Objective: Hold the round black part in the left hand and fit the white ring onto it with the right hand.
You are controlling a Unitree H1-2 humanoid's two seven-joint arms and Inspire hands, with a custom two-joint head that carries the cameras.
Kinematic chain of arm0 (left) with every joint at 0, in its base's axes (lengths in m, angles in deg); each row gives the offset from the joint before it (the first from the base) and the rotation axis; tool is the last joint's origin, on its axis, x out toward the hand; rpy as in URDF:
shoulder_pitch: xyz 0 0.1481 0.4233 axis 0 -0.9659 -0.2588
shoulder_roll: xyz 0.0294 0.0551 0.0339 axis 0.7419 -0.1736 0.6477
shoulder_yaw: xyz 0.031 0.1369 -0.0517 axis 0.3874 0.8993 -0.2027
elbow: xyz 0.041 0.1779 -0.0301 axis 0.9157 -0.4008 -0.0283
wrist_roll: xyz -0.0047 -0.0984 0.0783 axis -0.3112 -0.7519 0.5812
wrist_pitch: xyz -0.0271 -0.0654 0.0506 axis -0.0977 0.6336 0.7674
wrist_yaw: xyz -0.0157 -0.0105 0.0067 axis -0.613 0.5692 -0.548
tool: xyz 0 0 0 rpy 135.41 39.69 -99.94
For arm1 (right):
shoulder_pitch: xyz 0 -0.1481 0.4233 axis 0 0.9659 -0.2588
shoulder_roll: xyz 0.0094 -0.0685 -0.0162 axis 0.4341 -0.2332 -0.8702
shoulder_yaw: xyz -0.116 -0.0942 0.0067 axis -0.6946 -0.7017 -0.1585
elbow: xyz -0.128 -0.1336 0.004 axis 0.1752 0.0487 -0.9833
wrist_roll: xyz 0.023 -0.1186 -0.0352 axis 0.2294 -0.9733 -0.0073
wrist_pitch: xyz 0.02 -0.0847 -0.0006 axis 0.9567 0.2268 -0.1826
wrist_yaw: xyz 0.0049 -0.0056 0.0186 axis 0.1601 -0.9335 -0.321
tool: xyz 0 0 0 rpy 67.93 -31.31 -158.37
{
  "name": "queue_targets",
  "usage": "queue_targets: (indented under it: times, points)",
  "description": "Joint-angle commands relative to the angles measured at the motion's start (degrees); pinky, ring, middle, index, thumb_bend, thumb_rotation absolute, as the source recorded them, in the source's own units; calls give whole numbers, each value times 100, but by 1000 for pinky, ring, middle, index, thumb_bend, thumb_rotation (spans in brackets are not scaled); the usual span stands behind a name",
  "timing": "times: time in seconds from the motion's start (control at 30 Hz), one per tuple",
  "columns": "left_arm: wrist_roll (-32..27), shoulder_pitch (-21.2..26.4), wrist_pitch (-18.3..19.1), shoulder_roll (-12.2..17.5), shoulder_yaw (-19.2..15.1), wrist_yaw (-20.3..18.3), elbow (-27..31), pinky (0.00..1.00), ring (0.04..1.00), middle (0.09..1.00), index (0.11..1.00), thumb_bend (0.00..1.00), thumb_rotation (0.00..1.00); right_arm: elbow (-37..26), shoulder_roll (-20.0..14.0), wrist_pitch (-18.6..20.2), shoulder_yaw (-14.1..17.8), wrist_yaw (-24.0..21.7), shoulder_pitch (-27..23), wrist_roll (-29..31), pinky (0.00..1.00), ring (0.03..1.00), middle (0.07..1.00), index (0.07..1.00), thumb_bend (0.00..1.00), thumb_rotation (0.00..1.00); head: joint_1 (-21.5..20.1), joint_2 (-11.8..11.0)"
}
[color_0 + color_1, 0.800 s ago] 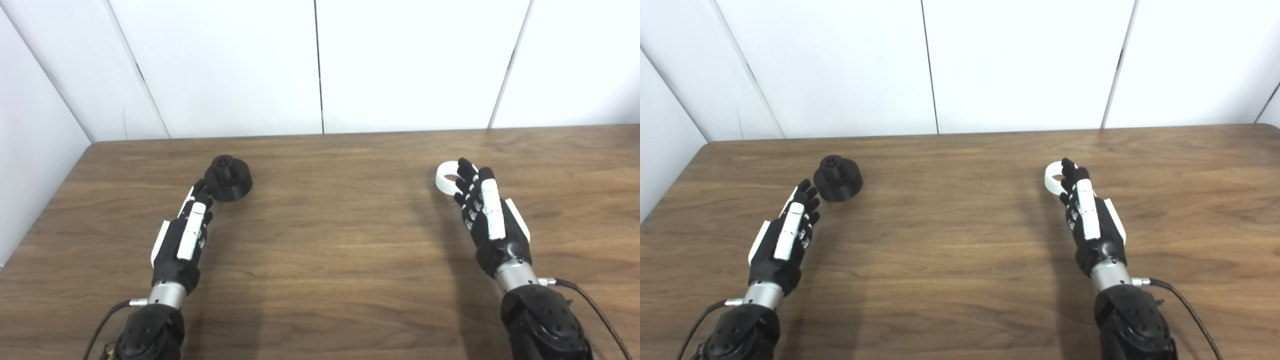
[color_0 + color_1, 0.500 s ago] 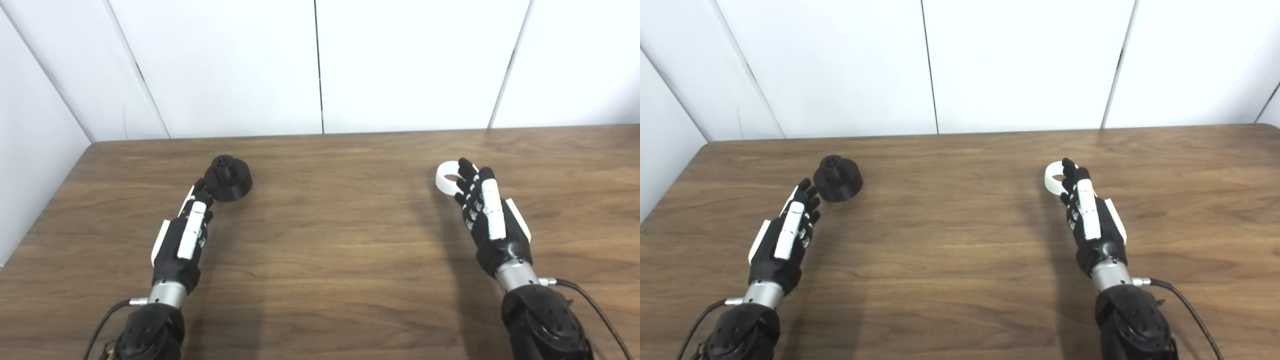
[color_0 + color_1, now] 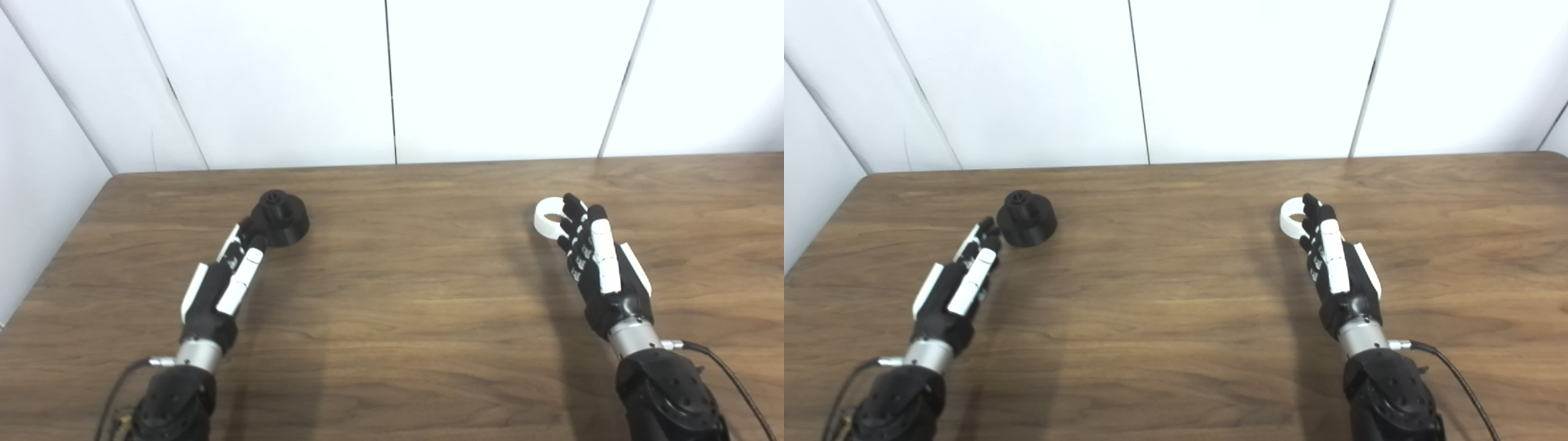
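Nearest, forearms: two black arms enter from the bottom edge, one at each side, each with a cable at the wrist.
Left hand (image 3: pixel 223 282): lies low over the worktop, fingers stretched forward and slightly apart, holding nothing; it points up and to the right toward the black part.
Left fingertips (image 3: pixel 989 228): just beside the near-left edge of the black part; whether they touch it cannot be told from either view, though the right eye view suggests a thin gap.
Right hand (image 3: pixel 597 263): extended with fingers straight and spread a little, grasping nothing; thumb side faces up.
Right fingertips (image 3: pixel 571 205): overlap the near-right rim of the white ring as seen from the head cameras; contact cannot be confirmed.
Worktop (image 3: pixel 404 294): brown wood grain, bearing both parts and the shadows of both arms.
Round black part (image 3: pixel 280 218): upright on the worktop, left of centre; a wide drum base with a smaller knob on top.
White ring (image 3: pixel 549 216): flat on the worktop, right of centre, its hole facing up; well apart from the black part.
Wall panels (image 3: pixel 392 79): white, with dark vertical seams, standing behind the far edge of the worktop.
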Motion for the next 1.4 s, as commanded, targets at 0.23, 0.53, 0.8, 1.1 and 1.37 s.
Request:
queue_targets:
  times: [0.23, 0.53, 0.8, 1.1, 1.37]
  points:
    - [951, 735, 160, 834, 118, -58, 116, 979, 998, 1000, 1000, 894, 412, 65, 31, -325, 23, -59, -257, 83, 1000, 991, 978, 948, 559, 1000, 213, -62]
    - [1632, 1485, 699, 1578, 499, -401, -422, 991, 1000, 1000, 981, 951, 276, 98, 47, -301, 42, -36, -250, 99, 1000, 990, 979, 940, 597, 1000, 169, -118]
    - [2520, 1956, 753, 2241, 1308, -960, -908, 981, 1000, 1000, 996, 948, 319, 57, 21, -302, 40, -53, -206, 89, 981, 991, 981, 937, 590, 1000, 184, -164]
    - [2829, 2531, 860, 2472, 1799, -1624, -1537, 966, 1000, 1000, 967, 1000, 318, 34, 0, -321, 48, -65, -161, 84, 963, 991, 979, 938, 601, 1000, 162, -175]
    - [3024, 2697, 784, 2497, 2021, -1863, -1961, 932, 1000, 1000, 943, 1000, 327, -21, -7, -265, 101, -32, -163, 81, 955, 977, 966, 928, 594, 1000, 163, -177]
